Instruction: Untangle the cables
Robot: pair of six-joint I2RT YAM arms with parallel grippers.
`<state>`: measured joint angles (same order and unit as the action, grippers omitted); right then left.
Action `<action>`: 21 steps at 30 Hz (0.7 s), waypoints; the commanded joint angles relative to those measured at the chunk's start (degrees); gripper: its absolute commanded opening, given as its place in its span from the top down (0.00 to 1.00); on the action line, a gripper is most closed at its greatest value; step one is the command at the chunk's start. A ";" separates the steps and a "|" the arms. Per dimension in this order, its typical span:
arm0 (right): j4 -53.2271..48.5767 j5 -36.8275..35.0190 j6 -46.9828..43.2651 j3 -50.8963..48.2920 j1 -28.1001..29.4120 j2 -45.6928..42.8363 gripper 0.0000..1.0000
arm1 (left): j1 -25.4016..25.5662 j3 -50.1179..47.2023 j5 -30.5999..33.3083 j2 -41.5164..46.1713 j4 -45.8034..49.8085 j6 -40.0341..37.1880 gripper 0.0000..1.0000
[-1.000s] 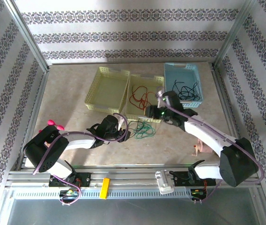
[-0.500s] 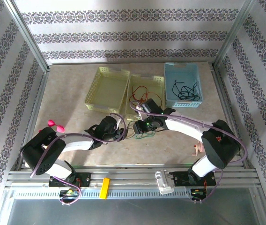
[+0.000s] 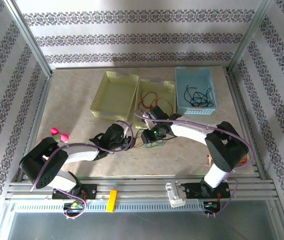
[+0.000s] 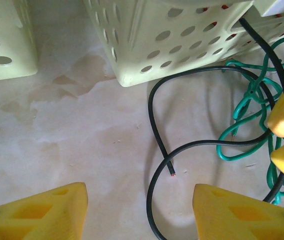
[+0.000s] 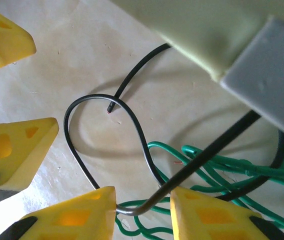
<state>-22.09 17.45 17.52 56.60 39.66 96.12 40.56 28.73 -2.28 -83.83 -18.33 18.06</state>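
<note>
Cables (image 3: 154, 144) are lying in a tangle on the bench (image 3: 77, 105), right where the left gripper (image 3: 133, 142) and the right gripper (image 3: 148, 136) are meeting tip to tip. The green cable (image 3: 157, 145) is spreading out just beside the right gripper, on the side away from the left one. Beyond both grippers a red cable (image 3: 152, 102) is sitting inside a basket (image 3: 157, 82). Farther off to the right gripper's side, a second black wire (image 3: 197, 96) is resting in a blue basket (image 3: 194, 70).

From the left wrist, the left gripper's jaws are standing wide apart and released. The black cable (image 4: 154, 120) is running up through the gap between its fingers (image 4: 37, 210) without touching either. Its cut end is lying just ahead of the gap, and its loop is curving on toward the basket's corner. The green cable is bunching ahead and to the right. There the right gripper's two tips are pointing in, with the black cable passing between them.

From the right wrist, the right gripper's jaws are also standing apart, not clenched. The black cable is crossing the gap between them, brushing the left finger (image 5: 77, 215) and slanting up past the other. The green cable is coiling just beyond and beside the right-hand finger. The left gripper's tips are showing ahead on the left, with the black loop lying between them and the right gripper's jaws.
</note>
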 commanded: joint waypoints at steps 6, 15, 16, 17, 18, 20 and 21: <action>0.66 0.94 -1.60 1.26 0.96 -0.32 0.95 | 0.75 -0.42 0.59 0.37 0.66 0.57 0.42; 2.14 6.17 -0.47 1.21 -1.03 -12.28 1.00 | 0.71 -2.83 7.27 4.78 -2.68 4.63 0.39; 2.39 6.41 0.15 1.79 -1.75 -14.11 1.00 | 0.75 -3.11 7.58 4.95 -3.29 4.81 0.39; 2.49 6.50 0.48 2.16 -2.27 -15.15 1.00 | 0.75 -3.24 7.52 4.90 -3.59 4.87 0.38; 2.78 6.69 0.98 2.70 -3.03 -16.69 0.99 | 0.75 -3.24 7.32 4.67 -3.73 4.80 0.38; 3.26 6.89 1.98 3.69 -4.64 -19.45 1.00 | 0.75 -2.98 6.34 3.74 -3.62 4.53 0.36; 3.63 6.82 2.57 4.23 -5.66 -20.87 1.00 | 0.75 -2.81 5.61 3.15 -3.85 4.25 0.35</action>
<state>-20.25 22.87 18.06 58.59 35.86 78.19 40.56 26.20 3.25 -79.88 -19.84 21.50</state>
